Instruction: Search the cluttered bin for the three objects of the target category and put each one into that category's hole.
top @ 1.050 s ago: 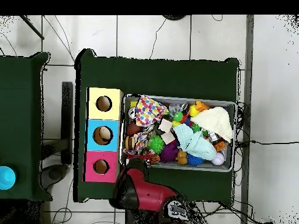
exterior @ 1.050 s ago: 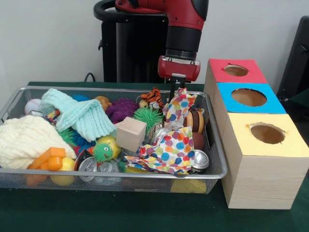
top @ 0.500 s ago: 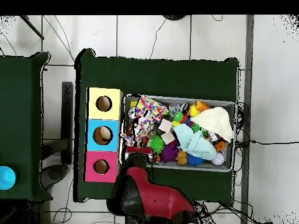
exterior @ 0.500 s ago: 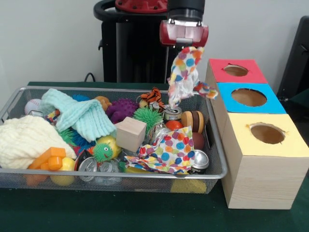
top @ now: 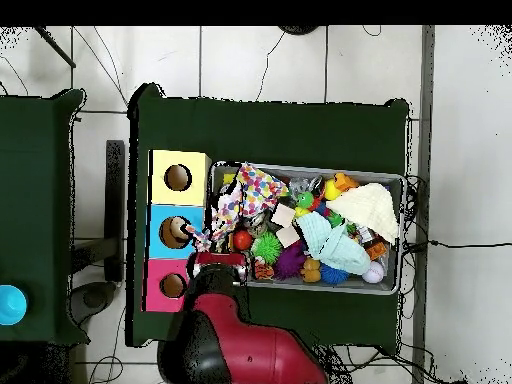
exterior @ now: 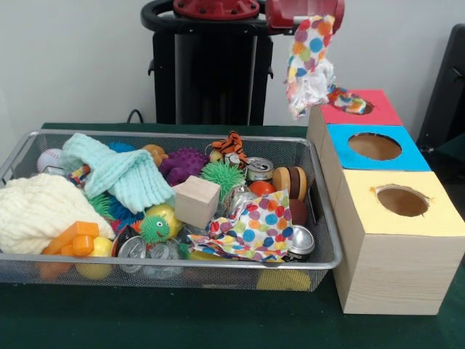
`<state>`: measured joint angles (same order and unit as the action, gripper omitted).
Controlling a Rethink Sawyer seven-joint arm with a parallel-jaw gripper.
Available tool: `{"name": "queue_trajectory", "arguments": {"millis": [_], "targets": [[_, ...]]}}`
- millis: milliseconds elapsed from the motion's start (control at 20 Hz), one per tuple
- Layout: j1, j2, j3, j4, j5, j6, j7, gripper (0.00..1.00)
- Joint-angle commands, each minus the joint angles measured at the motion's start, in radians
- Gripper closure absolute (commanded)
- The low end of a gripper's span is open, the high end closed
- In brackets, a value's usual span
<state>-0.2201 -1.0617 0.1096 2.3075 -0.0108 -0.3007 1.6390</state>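
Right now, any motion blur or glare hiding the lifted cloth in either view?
Front view: the dotted cloth hangs sharp under the gripper, no glare; its tail dangles in front of the red box. Overhead view: the cloth is partly hidden by the arm.

The arm (top: 235,345) was glossy red with a black rounded joint; its wrist housing (exterior: 294,12) was red.

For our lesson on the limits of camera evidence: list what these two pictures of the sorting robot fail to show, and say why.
- Claw: front view, hidden behind the dotted cloth; overhead view, hidden under the arm.
- Red box's hole: front view, partly covered by the cloth's trailing end.
- Lower layers of the bin: both views, buried under the cream knit and other clutter.
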Motion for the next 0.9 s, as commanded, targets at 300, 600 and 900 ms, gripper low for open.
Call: {"name": "queue_trajectory", "arguments": {"millis": [300, 600, 900], "targets": [[0.121, 0.018, 0.066, 0.019, 0.129, 0.003, 0.366, 1.00], [0.180, 0.114, 0.021, -0.055, 0.162, -0.048, 0.356, 1.00], [0.176, 0.215, 0.034, -0.123, 0.156, -0.103, 0.364, 1.00]]}}
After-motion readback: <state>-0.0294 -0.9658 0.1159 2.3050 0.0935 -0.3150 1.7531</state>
